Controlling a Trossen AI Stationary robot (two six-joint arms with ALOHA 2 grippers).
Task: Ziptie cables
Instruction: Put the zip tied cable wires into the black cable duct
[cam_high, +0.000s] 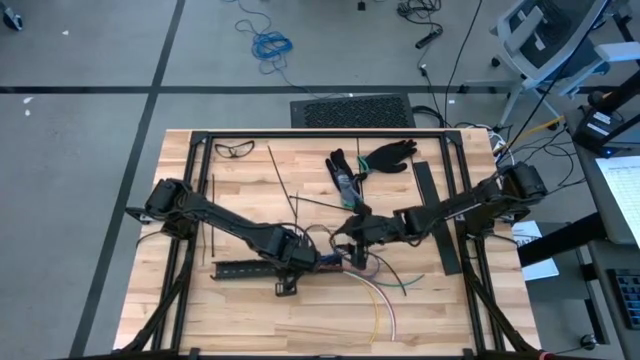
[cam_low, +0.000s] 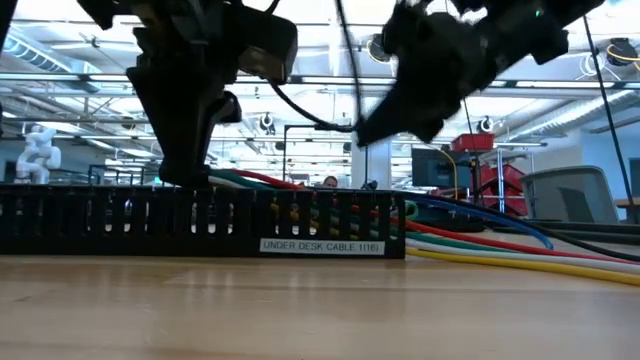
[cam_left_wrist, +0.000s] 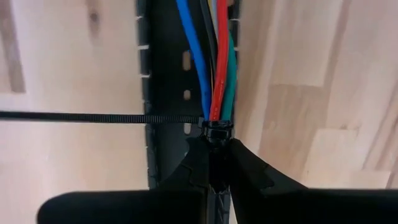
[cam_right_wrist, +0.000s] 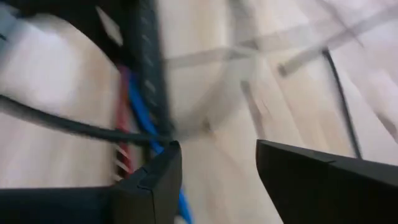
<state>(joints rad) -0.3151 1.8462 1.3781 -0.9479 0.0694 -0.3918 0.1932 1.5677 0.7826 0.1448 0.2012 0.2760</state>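
Cables (cam_left_wrist: 214, 74) lie inside slotted rail (cam_left_wrist: 165, 93), cinched by ziptie (cam_left_wrist: 93, 117).

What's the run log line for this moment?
left pincer: shut on ziptie at cables in rail | right pincer: open, empty, beside the bundle

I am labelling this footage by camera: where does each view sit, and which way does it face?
High: overhead, straight down on the table; both arms show.
Low: table height, level across the slotted rail; arms overhead.
Left wrist: faces the cables; left gripper shut on a ziptie.
Right wrist: right gripper, open.
All four share the cables.
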